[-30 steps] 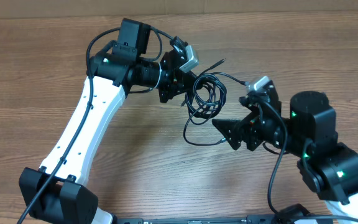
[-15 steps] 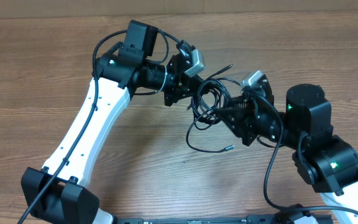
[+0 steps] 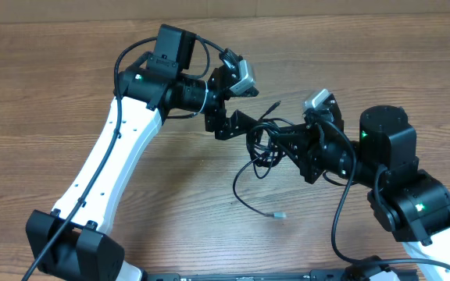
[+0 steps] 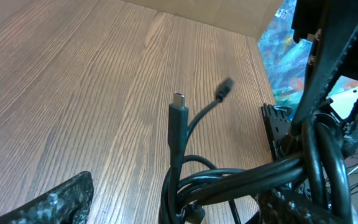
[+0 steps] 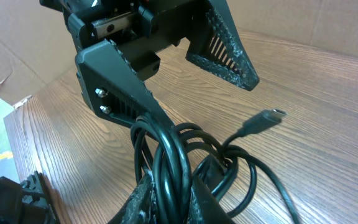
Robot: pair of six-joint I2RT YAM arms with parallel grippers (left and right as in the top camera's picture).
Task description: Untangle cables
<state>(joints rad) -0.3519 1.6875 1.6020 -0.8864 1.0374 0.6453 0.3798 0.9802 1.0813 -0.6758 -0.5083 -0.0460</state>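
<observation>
Held above table (image 3: 45, 86) by right gripper: cables (image 5: 169, 155) black, thin, tangled loops, silvery-tipped strand trailing.

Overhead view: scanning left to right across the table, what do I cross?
In order: left arm's white link → left end effector → cables → right arm's black motor housing.

You've got no readable txt, labels, brands or nos. in any view. Nothing legible on the cables (image 3: 262, 148) or table (image 3: 37, 94); colourful patch (image 4: 284, 56) in left wrist view is too blurred to read.
</observation>
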